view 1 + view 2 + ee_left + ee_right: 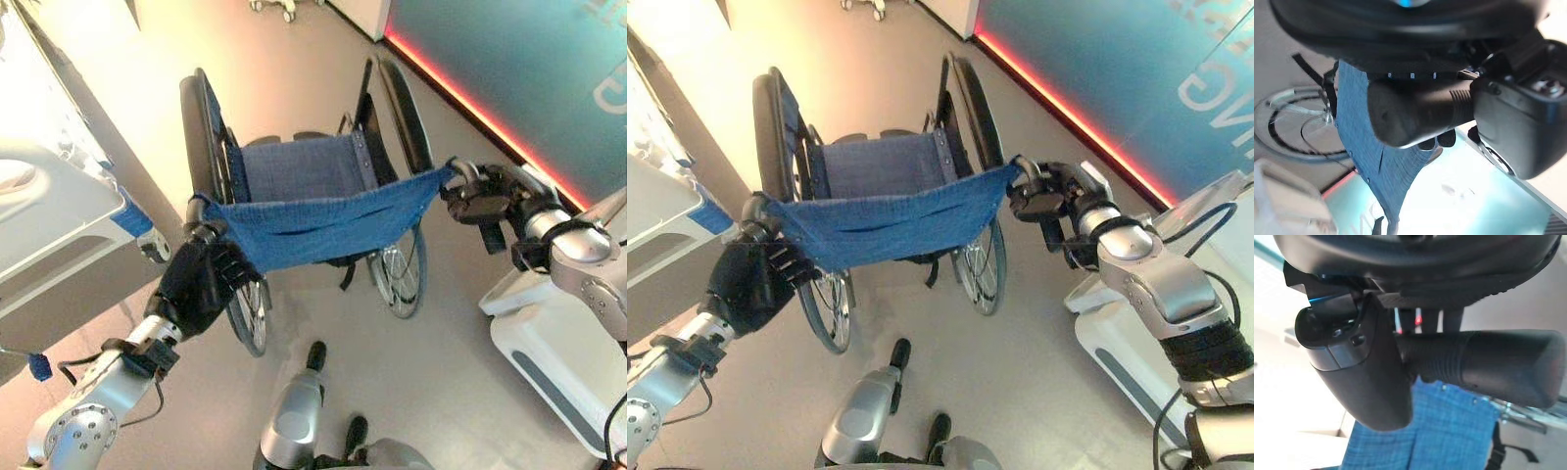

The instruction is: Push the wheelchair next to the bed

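Note:
The wheelchair (pixel 304 166), with a blue cloth seat and backrest and black armrests, stands right in front of me and faces away. My left hand (pixel 201 279) is shut on its left push handle (pixel 1415 115), with the thumb (pixel 1518 127) wrapped across the grip. My right hand (pixel 480 201) is shut on the right push handle (pixel 1498 364), where its thumb (pixel 1371 377) also lies over the grip. The bed (pixel 49 211), white and grey, lies along the left, close beside the wheelchair's left wheel.
A white machine base (pixel 549 362) stands close on the right under my right arm. A teal wall with a red light strip (pixel 470 98) runs along the right. A small wheeled stand (pixel 274 8) is far ahead across the grey floor.

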{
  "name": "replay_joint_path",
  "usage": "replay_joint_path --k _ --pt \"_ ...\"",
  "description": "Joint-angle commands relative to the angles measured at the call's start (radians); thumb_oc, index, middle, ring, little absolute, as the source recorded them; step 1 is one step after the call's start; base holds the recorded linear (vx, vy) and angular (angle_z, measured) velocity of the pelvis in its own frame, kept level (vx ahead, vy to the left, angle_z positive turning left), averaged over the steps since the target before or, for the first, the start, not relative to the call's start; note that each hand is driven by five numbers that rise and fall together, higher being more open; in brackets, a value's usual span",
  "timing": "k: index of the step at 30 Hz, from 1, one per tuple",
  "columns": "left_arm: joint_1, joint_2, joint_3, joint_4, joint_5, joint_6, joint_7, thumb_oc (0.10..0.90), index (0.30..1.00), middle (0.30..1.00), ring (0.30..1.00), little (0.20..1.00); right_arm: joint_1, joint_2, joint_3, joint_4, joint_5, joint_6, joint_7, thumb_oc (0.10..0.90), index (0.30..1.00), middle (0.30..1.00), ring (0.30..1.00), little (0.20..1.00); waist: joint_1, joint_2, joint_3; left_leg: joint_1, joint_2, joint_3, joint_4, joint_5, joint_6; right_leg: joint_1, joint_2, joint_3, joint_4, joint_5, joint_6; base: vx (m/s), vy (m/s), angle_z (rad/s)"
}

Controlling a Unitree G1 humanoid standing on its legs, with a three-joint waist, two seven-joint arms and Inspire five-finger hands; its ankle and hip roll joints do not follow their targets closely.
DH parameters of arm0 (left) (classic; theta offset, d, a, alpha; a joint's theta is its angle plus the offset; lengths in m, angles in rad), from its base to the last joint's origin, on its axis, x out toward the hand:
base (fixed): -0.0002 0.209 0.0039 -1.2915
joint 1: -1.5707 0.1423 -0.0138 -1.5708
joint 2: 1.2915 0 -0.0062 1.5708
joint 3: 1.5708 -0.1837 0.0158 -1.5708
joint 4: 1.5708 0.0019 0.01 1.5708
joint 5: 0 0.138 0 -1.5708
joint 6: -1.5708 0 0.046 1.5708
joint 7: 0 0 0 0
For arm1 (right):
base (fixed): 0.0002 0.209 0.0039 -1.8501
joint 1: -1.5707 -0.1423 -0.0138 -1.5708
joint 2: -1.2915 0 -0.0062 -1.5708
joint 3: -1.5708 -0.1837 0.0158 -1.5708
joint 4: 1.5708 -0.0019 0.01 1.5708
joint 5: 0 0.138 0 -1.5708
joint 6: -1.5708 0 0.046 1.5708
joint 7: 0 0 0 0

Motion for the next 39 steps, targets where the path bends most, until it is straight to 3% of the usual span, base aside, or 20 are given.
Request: replay_joint_path --k 1,3,6,7,9,10,11,13,14,16,19,22,24,28,30,31,32,34,37,39 --pt "-0.102 0.054 0.158 -0.045 0.001 -0.199 -0.011 0.400 0.300 0.300 0.300 0.300 -0.018 0.017 0.070 -0.148 0.005 -0.196 0.158 0.400 0.300 0.300 0.300 0.300 -0.044 -0.012 -0.188 -0.141 -0.112 -0.085 -0.157 0.151 -0.100 0.070 0.145 0.014 0.075 0.038 0.021 0.50 -0.028 -0.29" --pt "-0.127 0.075 0.168 -0.019 -0.015 -0.176 0.001 0.400 0.300 0.300 0.300 0.300 -0.031 0.028 0.080 -0.125 0.014 -0.209 0.160 0.400 0.300 0.300 0.300 0.300 -0.025 -0.044 -0.207 -0.132 -0.133 -0.083 -0.096 0.089 -0.059 0.071 0.124 -0.016 0.176 0.083 0.053 0.47 -0.004 -0.14" --pt "-0.145 0.102 0.196 0.028 -0.008 -0.161 -0.029 0.400 0.300 0.300 0.300 0.300 -0.059 0.025 0.093 -0.097 0.032 -0.221 0.161 0.400 0.300 0.300 0.300 0.300 -0.003 -0.086 -0.236 -0.099 -0.177 -0.101 -0.076 0.047 -0.016 0.032 0.104 -0.030 0.380 0.294 0.171 0.49 0.064 -0.31" --pt "-0.148 0.112 0.211 0.029 -0.028 -0.155 -0.034 0.400 0.300 0.300 0.300 0.300 -0.063 0.021 0.096 -0.100 0.041 -0.220 0.146 0.400 0.300 0.300 0.300 0.300 -0.004 -0.079 -0.249 -0.081 -0.180 -0.126 -0.071 0.036 -0.007 -0.026 0.123 -0.002 0.482 0.393 0.206 0.33 0.060 -0.09" --pt "-0.154 0.113 0.217 0.032 -0.044 -0.143 -0.039 0.400 0.300 0.300 0.300 0.300 -0.063 0.037 0.097 -0.097 0.025 -0.211 0.141 0.400 0.300 0.300 0.300 0.300 -0.019 -0.065 -0.254 -0.066 -0.184 -0.150 -0.055 0.019 -0.006 -0.086 0.124 0.027 0.512 0.391 0.196 0.41 0.082 0.20" --pt "-0.165 0.115 0.207 0.038 -0.049 -0.131 -0.049 0.400 0.300 0.300 0.300 0.300 -0.056 0.048 0.092 -0.095 0.004 -0.197 0.140 0.400 0.300 0.300 0.300 0.300 -0.031 -0.057 -0.252 -0.061 -0.193 -0.158 -0.031 0.008 -0.004 -0.101 0.080 0.007 0.463 0.337 0.177 0.41 0.079 0.38" --pt "-0.167 0.116 0.202 0.039 -0.048 -0.127 -0.054 0.400 0.300 0.300 0.300 0.300 -0.054 0.050 0.091 -0.095 -0.002 -0.194 0.139 0.400 0.300 0.300 0.300 0.300 -0.033 -0.054 -0.252 -0.062 -0.193 -0.159 -0.025 0.006 -0.005 -0.101 0.072 0.000 0.446 0.319 0.169 0.41 0.018 0.22" --pt "-0.185 0.137 0.180 0.041 -0.056 -0.139 -0.081 0.400 0.300 0.300 0.300 0.300 -0.057 0.037 0.074 -0.085 -0.013 -0.187 0.137 0.400 0.300 0.300 0.300 0.300 -0.056 -0.037 -0.232 -0.056 -0.181 -0.176 0.040 -0.027 -0.018 -0.135 -0.012 -0.036 0.242 0.200 0.110 0.37 -0.115 0.24" --pt "-0.195 0.139 0.169 0.043 -0.060 -0.151 -0.086 0.400 0.300 0.300 0.300 0.300 -0.061 0.027 0.065 -0.075 -0.016 -0.195 0.144 0.400 0.300 0.300 0.300 0.300 -0.067 -0.029 -0.218 -0.048 -0.173 -0.192 0.071 -0.041 -0.028 -0.152 -0.032 -0.039 0.163 0.182 0.092 0.32 -0.192 0.35" --pt "-0.207 0.136 0.159 0.041 -0.056 -0.165 -0.086 0.400 0.300 0.300 0.300 0.300 -0.063 0.014 0.053 -0.066 -0.016 -0.208 0.153 0.400 0.300 0.300 0.300 0.300 -0.085 -0.021 -0.194 -0.021 -0.166 -0.220 0.109 -0.079 -0.035 -0.182 -0.073 -0.040 0.077 0.197 0.089 0.23 -0.165 0.43" --pt "-0.225 0.143 0.140 0.033 -0.040 -0.183 -0.072 0.400 0.300 0.300 0.300 0.300 -0.076 -0.003 0.040 -0.103 0.016 -0.198 0.128 0.400 0.300 0.300 0.300 0.300 -0.128 -0.043 -0.150 0.089 -0.148 -0.278 0.148 -0.247 -0.037 -0.325 -0.220 0.004 -0.106 0.402 0.165 0.43 -0.371 0.58" --pt "-0.229 0.146 0.134 0.027 -0.041 -0.185 -0.057 0.400 0.300 0.300 0.300 0.300 -0.102 -0.026 0.019 -0.154 0.064 -0.143 0.109 0.400 0.300 0.300 0.300 0.300 -0.138 -0.057 -0.142 0.147 -0.109 -0.316 0.169 -0.316 -0.049 -0.357 -0.249 0.012 -0.172 0.449 0.195 0.51 -0.371 0.60" --pt "-0.218 0.132 0.135 0.018 -0.028 -0.184 -0.058 0.400 0.300 0.300 0.300 0.300 -0.122 -0.056 0.013 -0.175 0.100 -0.115 0.099 0.400 0.300 0.300 0.300 0.300 -0.148 -0.070 -0.145 0.167 -0.091 -0.323 0.202 -0.348 -0.049 -0.352 -0.232 0.029 -0.135 0.431 0.205 0.55 -0.299 0.45" --pt "-0.180 0.087 0.144 0.005 -0.026 -0.163 -0.049 0.400 0.300 0.300 0.300 0.300 -0.161 -0.123 0.025 -0.155 0.162 -0.100 0.140 0.400 0.300 0.300 0.300 0.300 -0.181 -0.071 -0.202 0.226 -0.018 -0.337 0.276 -0.233 -0.094 -0.353 -0.151 0.041 -0.025 0.380 0.171 0.56 -0.188 0.61" --pt "-0.161 0.079 0.160 -0.011 -0.029 -0.149 -0.037 0.400 0.300 0.300 0.300 0.300 -0.169 -0.144 0.040 -0.155 0.176 -0.104 0.152 0.400 0.300 0.300 0.300 0.300 -0.186 -0.073 -0.220 0.217 0.009 -0.316 0.381 -0.123 -0.118 -0.332 -0.122 0.021 -0.013 0.350 0.131 0.37 -0.190 0.55" --pt "-0.146 0.070 0.173 -0.016 -0.038 -0.147 -0.035 0.400 0.300 0.300 0.300 0.300 -0.173 -0.152 0.056 -0.152 0.174 -0.113 0.161 0.400 0.300 0.300 0.300 0.300 -0.189 -0.071 -0.225 0.183 0.008 -0.305 0.508 -0.062 -0.127 -0.312 -0.105 0.003 -0.012 0.327 0.095 0.46 -0.274 0.09" --pt "-0.126 0.048 0.195 -0.027 -0.040 -0.142 -0.034 0.400 0.300 0.300 0.300 0.300 -0.163 -0.150 0.064 -0.152 0.159 -0.125 0.172 0.400 0.300 0.300 0.300 0.300 -0.181 -0.071 -0.220 0.094 -0.033 -0.286 0.676 -0.004 -0.135 -0.276 -0.086 -0.017 -0.013 0.298 0.053 0.36 -0.217 0.03" --pt "-0.117 0.035 0.206 -0.041 -0.043 -0.139 -0.023 0.400 0.300 0.300 0.300 0.300 -0.149 -0.148 0.062 -0.159 0.150 -0.133 0.175 0.400 0.300 0.300 0.300 0.300 -0.175 -0.069 -0.213 0.019 -0.066 -0.267 0.742 -0.001 -0.130 -0.253 -0.074 -0.032 -0.013 0.283 0.034 0.33 -0.157 -0.09" --pt "-0.127 0.012 0.197 -0.044 -0.031 -0.137 -0.011 0.400 0.300 0.300 0.300 0.300 -0.132 -0.119 0.061 -0.185 0.110 -0.115 0.171 0.400 0.300 0.300 0.300 0.300 -0.157 -0.058 -0.191 -0.049 -0.101 -0.234 0.665 -0.036 -0.110 -0.209 -0.054 -0.052 -0.016 0.266 0.029 0.35 -0.075 -0.06" --pt "-0.133 0.015 0.183 -0.036 -0.030 -0.146 -0.012 0.400 0.300 0.300 0.300 0.300 -0.159 -0.093 0.082 -0.187 0.090 -0.093 0.156 0.400 0.300 0.300 0.300 0.300 -0.141 -0.036 -0.186 -0.048 -0.088 -0.192 0.398 -0.009 -0.105 -0.164 -0.017 -0.058 -0.012 0.230 0.030 0.40 -0.006 0.39"
